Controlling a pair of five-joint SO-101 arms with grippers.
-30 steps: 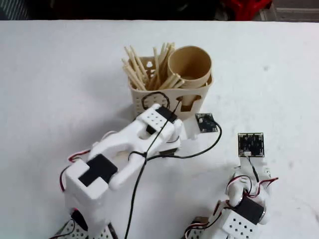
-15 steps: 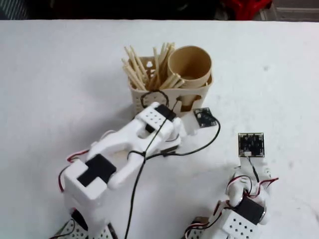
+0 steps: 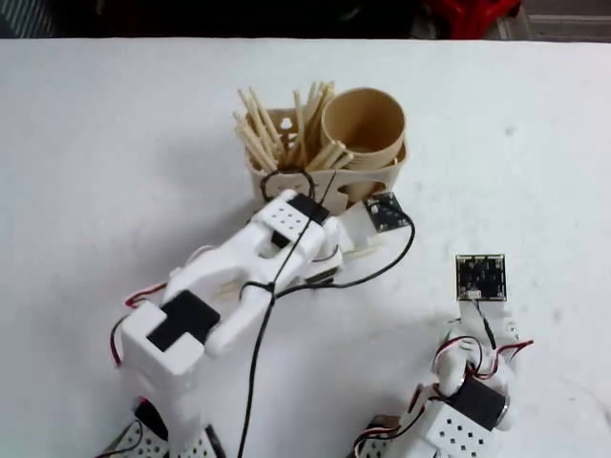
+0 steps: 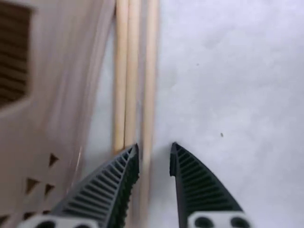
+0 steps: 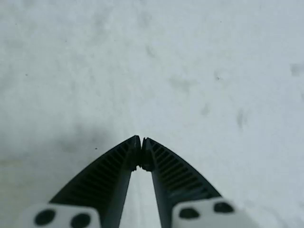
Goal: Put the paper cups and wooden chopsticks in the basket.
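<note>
We saw chopsticks (image 3: 272, 129) and a cup (image 3: 363, 119) in the basket (image 3: 382, 176); left gripper (image 4: 154, 148) slightly parted astride a loose stick (image 4: 152, 71), right gripper (image 5: 141, 153) closed, empty

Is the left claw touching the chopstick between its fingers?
Cannot tell. In the left wrist view the chopstick lies inside the open left claw, clear of one finger but with no plain gap at the other.

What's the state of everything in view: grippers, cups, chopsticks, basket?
left gripper: open, one loose chopstick between its fingers, not gripped
right gripper: shut, empty
basket: upright on the table
paper cups: nested, upright in the basket
chopsticks in basket: standing, leaning
loose chopsticks: three, lying flat beside the basket
</note>
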